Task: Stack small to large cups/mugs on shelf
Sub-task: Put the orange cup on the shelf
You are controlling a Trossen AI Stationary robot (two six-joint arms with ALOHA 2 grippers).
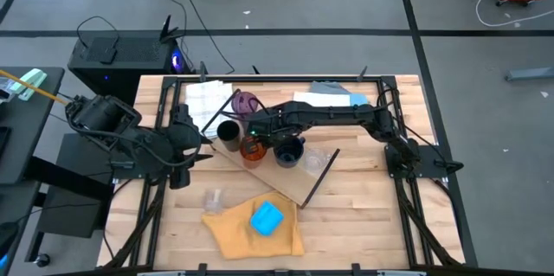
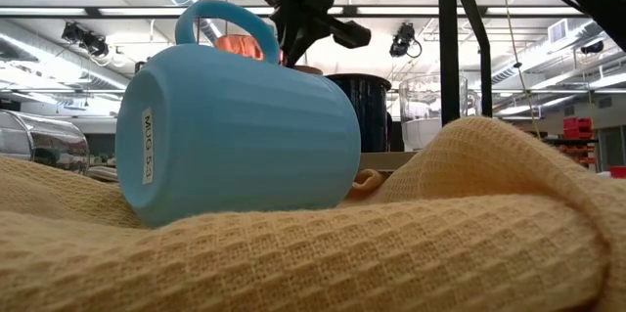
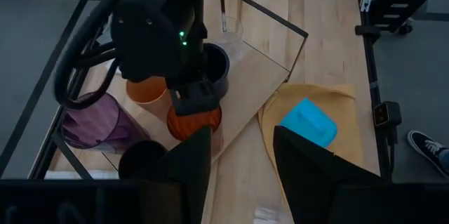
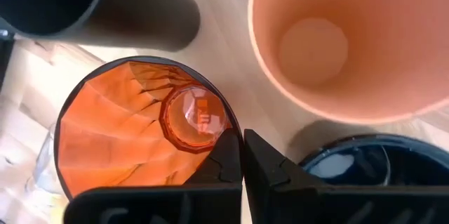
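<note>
My right tool (image 4: 242, 155) is pinching the rim of the amber ribbed cup (image 4: 133, 129), frame centre on the shelf (image 1: 279, 181). Looks light, rigid, slick plastic, so rim grip's best. Left tool (image 3: 242, 155) idles spread.

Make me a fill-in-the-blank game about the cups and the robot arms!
1. The bright blue mug lies on its side on a ____ cloth.
2. The right pincer hangs over the ____ ribbed cup.
3. The purple tumbler stands upright on the ____.
4. The left pincer is ____.

Missing words: yellow; amber; shelf; open
</note>
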